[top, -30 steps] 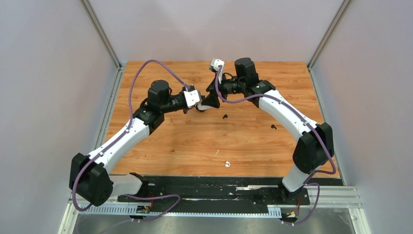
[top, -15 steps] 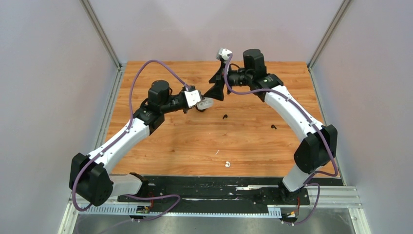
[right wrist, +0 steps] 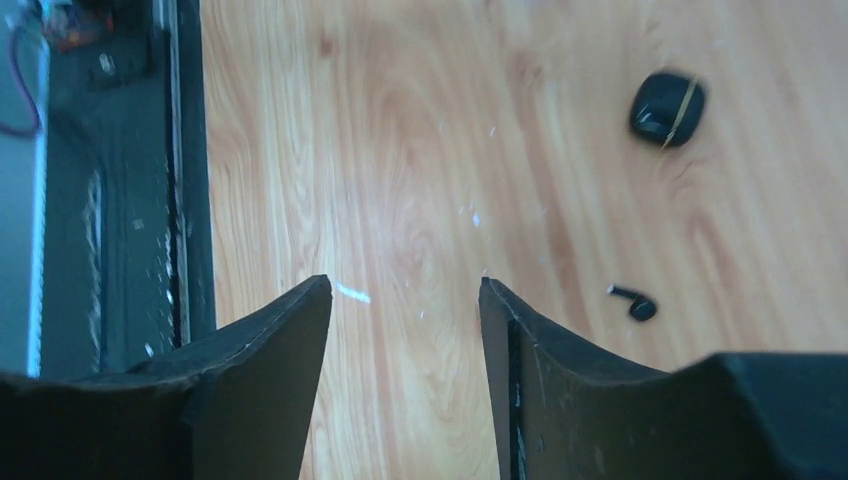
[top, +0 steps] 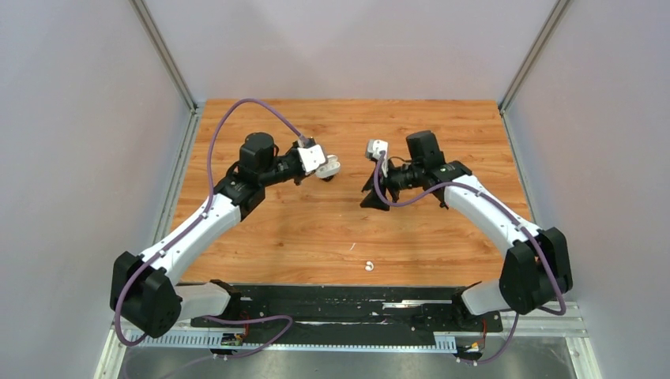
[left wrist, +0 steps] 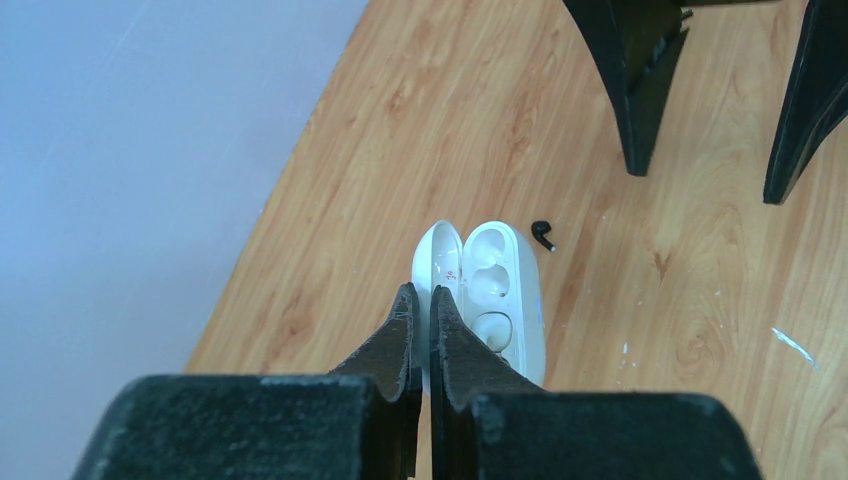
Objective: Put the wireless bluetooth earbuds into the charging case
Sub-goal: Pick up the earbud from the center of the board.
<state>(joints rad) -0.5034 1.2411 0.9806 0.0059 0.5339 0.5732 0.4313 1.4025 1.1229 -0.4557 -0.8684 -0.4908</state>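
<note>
Left wrist view: white charging case (left wrist: 505, 300), near end hidden behind left gripper (left wrist: 421, 292). Right wrist view, upper right: black case (right wrist: 667, 108), blurred. Overhead view: white earbud (top: 368, 266), too small to resolve.

Wood-grain counter (top: 316, 225): a white earbud (top: 368, 266) lies at lower centre of the top view; in the right-wrist view, a black case (right wrist: 667, 108) lies at upper right, a black earbud (right wrist: 633, 301) below it

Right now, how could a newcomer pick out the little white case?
Start at the wooden table and follow the left arm to its end effector. Pinched in its shut tips is the white case: pebble-shaped and hinged open, two wells showing, unlike the black case lying on the wood.
</note>
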